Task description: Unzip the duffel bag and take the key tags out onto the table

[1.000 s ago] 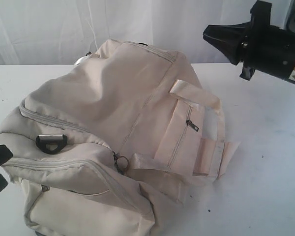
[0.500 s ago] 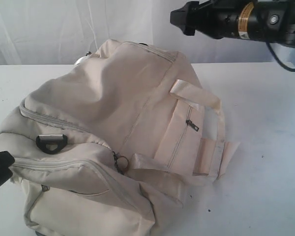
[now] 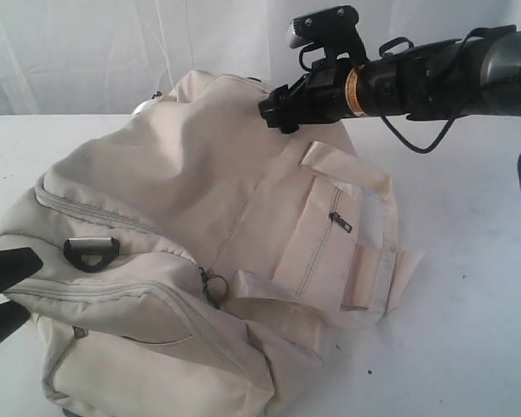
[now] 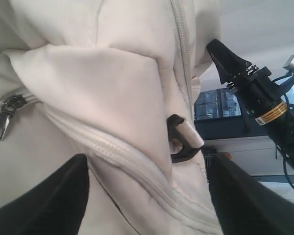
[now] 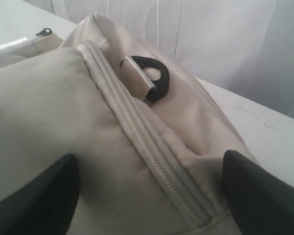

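The cream duffel bag (image 3: pixel 182 200) lies zipped on the white table (image 3: pixel 478 330). My right gripper (image 3: pixel 273 109) hovers at the bag's far end. In the right wrist view this gripper (image 5: pixel 149 156) is open, its jaws straddling the closed main zipper (image 5: pixel 137 132) near a black D-ring (image 5: pixel 152 76). My left gripper (image 3: pixel 4 295) is open at the bag's near left end. In the left wrist view it (image 4: pixel 148 164) spans a closed zipper seam (image 4: pixel 117 154) below another D-ring (image 4: pixel 183 142). Neither gripper holds anything. The key tags are hidden.
A webbing handle (image 3: pixel 356 174) flops over the side pocket, whose zipper pull (image 3: pixel 339 221) is dark. A metal pull (image 3: pixel 213 285) hangs at the front pocket's corner. A white curtain (image 3: pixel 87 52) backs the table. The right arm (image 4: pixel 264 103) shows beyond the bag in the left wrist view.
The right arm has swung left and down from the upper right to the bag's far end, and its gripper went from shut to open. The left gripper narrowed, then reopened in place.
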